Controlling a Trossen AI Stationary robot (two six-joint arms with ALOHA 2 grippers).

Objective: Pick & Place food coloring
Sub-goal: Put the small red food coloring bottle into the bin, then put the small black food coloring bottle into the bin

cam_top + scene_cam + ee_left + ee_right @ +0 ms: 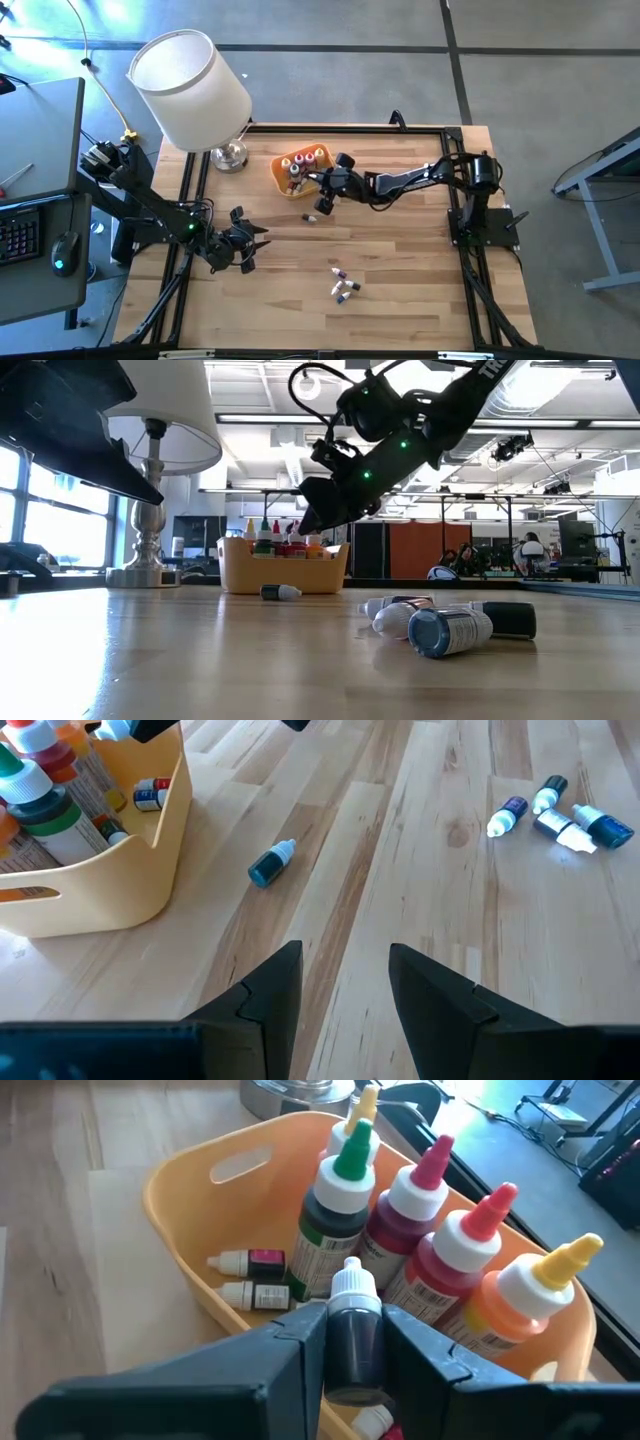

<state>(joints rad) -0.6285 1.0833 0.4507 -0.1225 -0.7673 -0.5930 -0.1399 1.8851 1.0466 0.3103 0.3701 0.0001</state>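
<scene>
The orange tray stands at the table's far middle, with several larger bottles upright in it and small food coloring vials lying on its floor. My right gripper hangs just above the tray's near right rim, shut on a small dark food coloring bottle with a white cap. One blue vial lies on its side on the table near the tray. Several more vials lie in a cluster toward the near edge. My left gripper hovers open at the left, holding nothing. My right gripper pinches the small bottle's dark body between its two fingers, and the white cap sticks out past the fingertips. The fingers come slanting down from the table's right side. The bottle is lifted clear, over the tray's rim.
A lamp with a white shade stands on its metal base at the far left, close to the tray. Black frame rails run along the table's left, far and right edges. The blue vial near the tray lies on the wood between the two grippers.
</scene>
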